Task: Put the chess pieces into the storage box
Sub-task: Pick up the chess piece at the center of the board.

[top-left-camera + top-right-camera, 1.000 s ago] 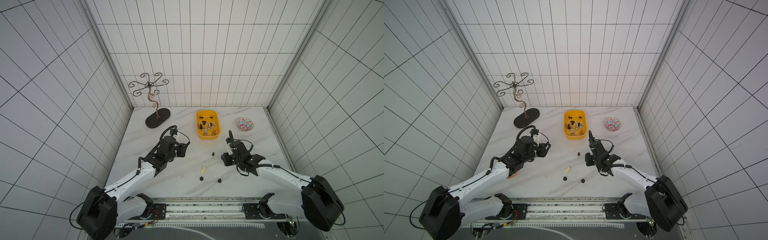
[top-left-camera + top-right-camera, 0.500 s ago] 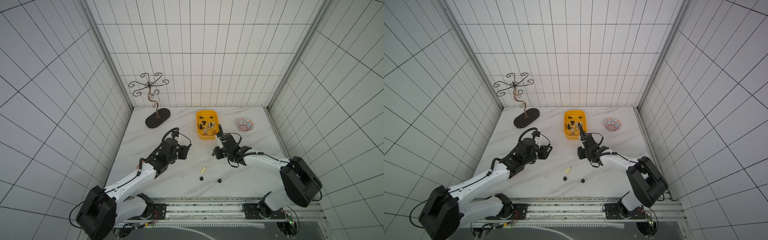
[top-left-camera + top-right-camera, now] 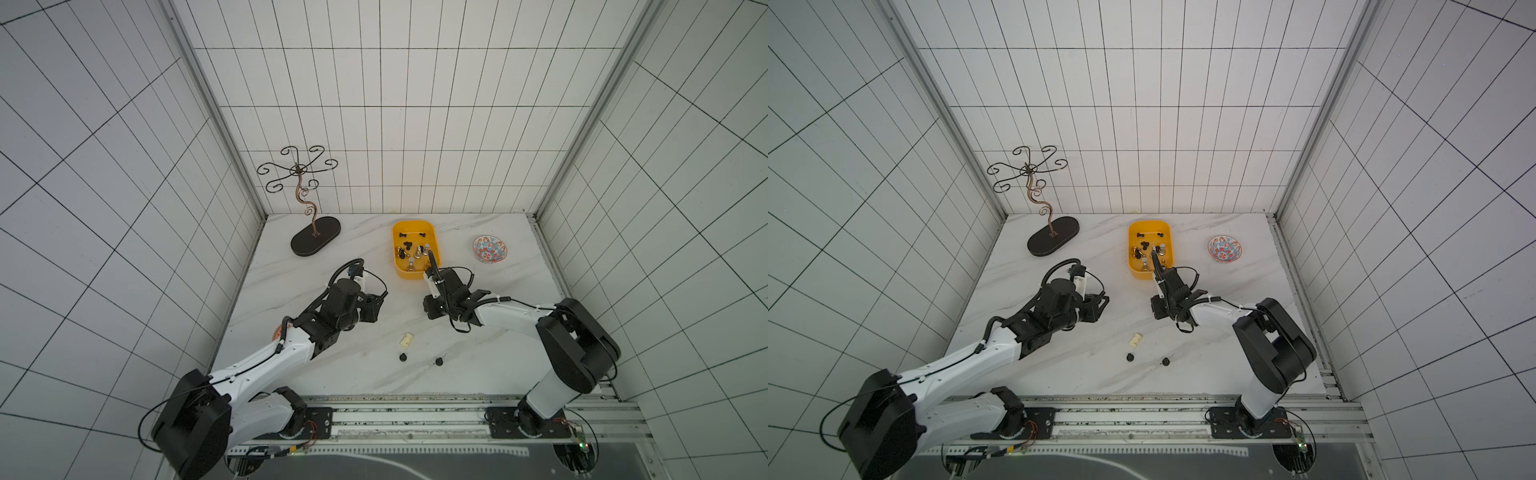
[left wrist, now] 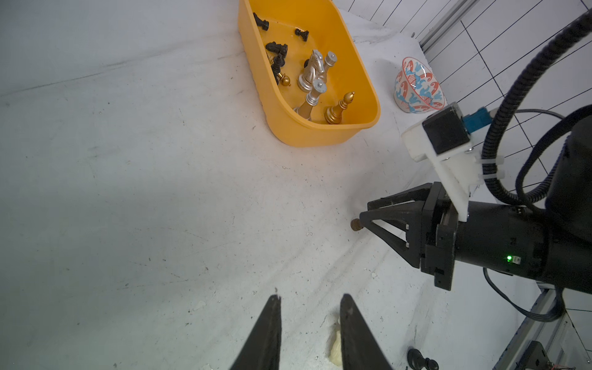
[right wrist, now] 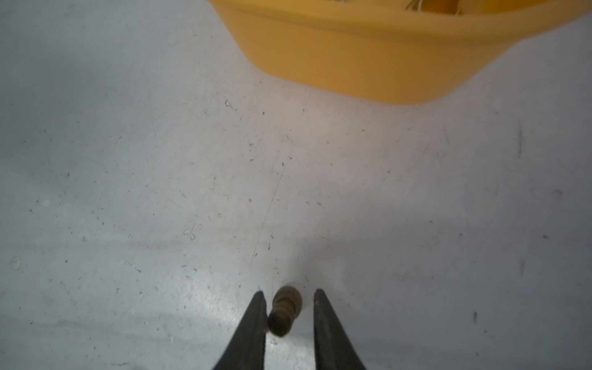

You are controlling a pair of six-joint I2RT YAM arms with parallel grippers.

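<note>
The yellow-orange storage box (image 3: 415, 276) (image 4: 307, 134) stands at the back middle of the table and holds several black, silver and gold chess pieces. My right gripper (image 5: 288, 293) (image 3: 428, 309) is low over the table just in front of the box. It is open around a small brown pawn (image 5: 285, 307): one finger touches the pawn, the other stands clear of it. My left gripper (image 4: 309, 298) (image 3: 376, 307) is open and holds nothing. A cream piece (image 3: 406, 340) (image 4: 335, 347) lies beside one of its fingers. Two black pawns (image 3: 402, 357) (image 3: 439, 361) sit nearer the front edge.
A red-and-blue patterned bowl (image 3: 489, 249) sits right of the box. A dark wire jewellery stand (image 3: 316, 241) rises at the back left. The two grippers face each other across a short gap of marble table (image 3: 399, 307).
My right gripper swung left and came down around the brown pawn, its jaws narrowing slightly. The left gripper crept a little to the right and nearer.
</note>
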